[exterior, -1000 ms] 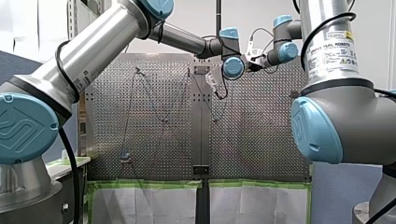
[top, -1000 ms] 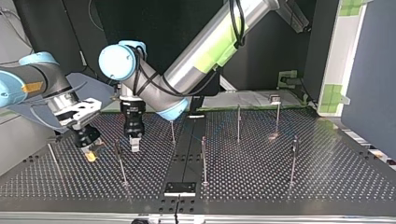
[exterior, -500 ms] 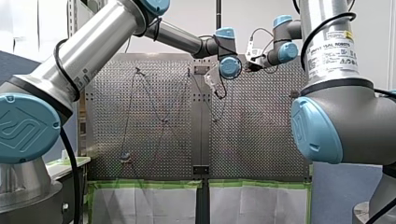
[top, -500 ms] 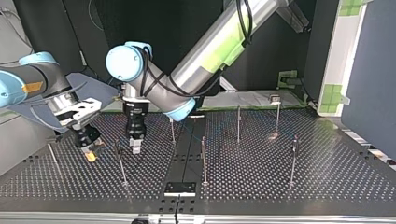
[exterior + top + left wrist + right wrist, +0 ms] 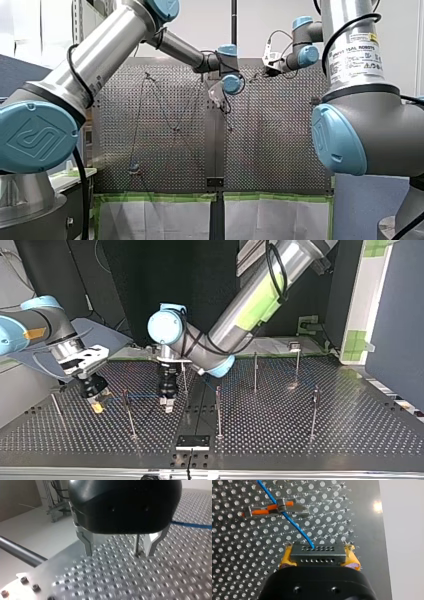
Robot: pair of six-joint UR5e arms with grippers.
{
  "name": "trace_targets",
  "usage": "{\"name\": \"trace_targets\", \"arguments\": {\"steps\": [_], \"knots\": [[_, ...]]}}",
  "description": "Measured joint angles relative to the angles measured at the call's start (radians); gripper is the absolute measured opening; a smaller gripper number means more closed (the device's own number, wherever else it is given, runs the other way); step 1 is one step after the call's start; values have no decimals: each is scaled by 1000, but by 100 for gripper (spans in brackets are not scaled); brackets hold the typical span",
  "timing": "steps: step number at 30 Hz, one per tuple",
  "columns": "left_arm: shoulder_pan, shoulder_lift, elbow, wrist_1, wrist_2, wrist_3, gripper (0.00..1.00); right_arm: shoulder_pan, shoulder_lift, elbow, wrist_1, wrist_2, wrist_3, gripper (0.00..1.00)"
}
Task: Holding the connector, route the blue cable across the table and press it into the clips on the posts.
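The right hand (image 5: 319, 555) was closed on the connector (image 5: 317, 560), with a yellow pad (image 5: 285, 559) against each end of the grey housing. The blue cable (image 5: 292, 523) left the connector's forward face and ran straight ahead of the hand. The connector's long axis lay across the line of reach, low over the tabletop (image 5: 280, 440). Further ahead, the cable passed through an orange-and-metal clip (image 5: 279, 506), where it appeared to be seated.

Beyond that clip, in the top view, the cable continued toward the left hand (image 5: 120, 550). That hand was open and held nothing, its metal fingers just above the perforations. A thin post (image 5: 137, 543) stood close to one finger, and the cable passed beside the hand, apart from it. The left hand was therefore judged nearer to the next clip, while the right hand held the cable end. The remaining posts (image 5: 255, 372) stood further across the tabletop.

The right arm's label (image 5: 357, 50) appeared to read "UNIVERSAL ROBOTS". Its smaller print was illegible.
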Motion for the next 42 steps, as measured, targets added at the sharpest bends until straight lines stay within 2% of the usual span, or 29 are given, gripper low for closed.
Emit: {"name": "trace_targets", "arguments": {"steps": [4,10,15,18,23,32,38,42], "knots": [[-7,6,-32,-20,32,28,100,0,0,0,0,0,0,0],[-56,27,-86,-43,87,66,100,0,0,0,0,0,0,0],[-93,35,-126,-49,126,52,100,0,0,0,0,0,0,0],[-98,37,-142,-52,141,36,100,0,0,0,0,0,0,0],[-98,48,-150,-55,122,23,100,0,0,0,0,0,0,0],[-113,106,-184,-45,53,20,100,0,0,0,0,0,0,0],[-147,159,-236,4,17,10,100,0,0,0,0,0,0,0],[-187,200,-278,46,-20,-13,100,0,0,0,0,0,0,0]]}}
